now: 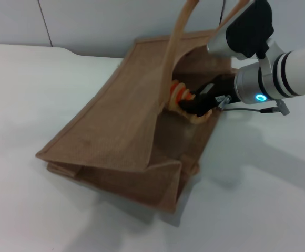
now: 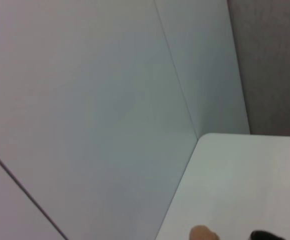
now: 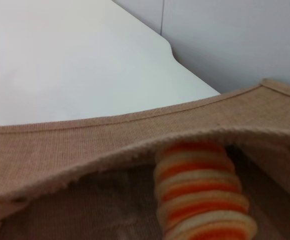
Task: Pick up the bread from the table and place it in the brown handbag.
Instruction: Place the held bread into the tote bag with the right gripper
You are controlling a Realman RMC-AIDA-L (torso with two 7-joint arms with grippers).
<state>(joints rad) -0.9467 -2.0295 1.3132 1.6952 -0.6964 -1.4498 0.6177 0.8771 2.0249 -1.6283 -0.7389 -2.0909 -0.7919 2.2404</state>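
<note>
You have the right gripper [image 1: 194,107] reaching into the open mouth of the bag [image 1: 115,131], its dark fingers clenched on the bread [image 1: 180,94]. The bread sits just inside the opening, held in the air between the bag's two walls, its orange stripes showing past the near wall's rim. In the right wrist view the bread [image 3: 202,195] fills the lower middle, stacked ridges of pale beige and orange, with the bag's woven rim [image 3: 135,135] curving across above it and the interior dark behind.

The bag lies slumped on the white bench [image 1: 31,94], its upper wall bowed upward and its bottom end folded toward you. One handle [image 1: 176,47] arches up from the rim, just beside the right arm.

Your left gripper is out of the head view, and its wrist camera shows only the tips of its fingers. That camera looks at a corner of the bench [image 2: 245,185] and a pale wall panel [image 2: 85,110] behind it.
</note>
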